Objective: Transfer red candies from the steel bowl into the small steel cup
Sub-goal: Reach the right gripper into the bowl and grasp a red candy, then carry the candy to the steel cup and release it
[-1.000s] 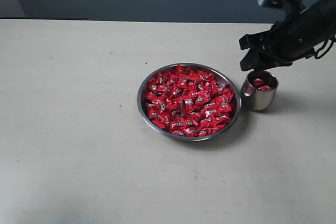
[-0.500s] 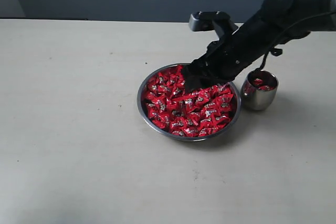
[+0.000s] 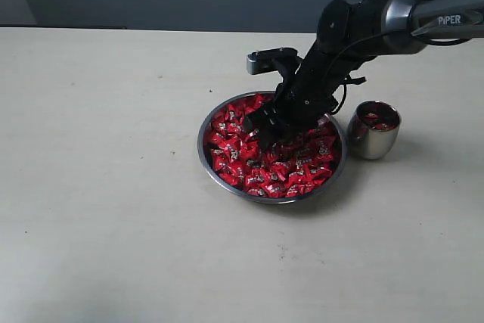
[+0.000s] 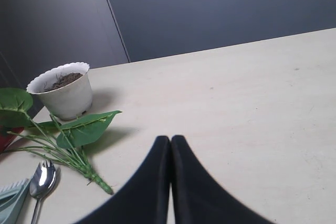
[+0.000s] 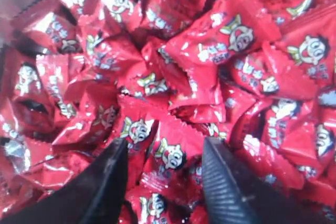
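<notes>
The steel bowl (image 3: 207, 122) sits mid-table, heaped with red candies (image 3: 238, 156). To its right stands the small steel cup (image 3: 373, 140) with a few red candies (image 3: 376, 119) inside. My right gripper (image 3: 261, 135) is down in the bowl's middle, open, its tips pressed among the candies. In the right wrist view the right gripper (image 5: 165, 148) straddles one candy (image 5: 173, 153), fingers apart on either side. My left gripper (image 4: 170, 140) is shut and empty, over bare table, away from the bowl; it does not show in the exterior view.
The left wrist view shows a white plant pot (image 4: 62, 90), a leafy green stem (image 4: 79, 140), a steel spoon (image 4: 41, 179) and a pale green item (image 4: 11, 199) lying on the table near the left gripper.
The right arm swung left from above the cup to over the bowl, then dropped its open gripper into the candy heap. The cup and bowl stayed put.
</notes>
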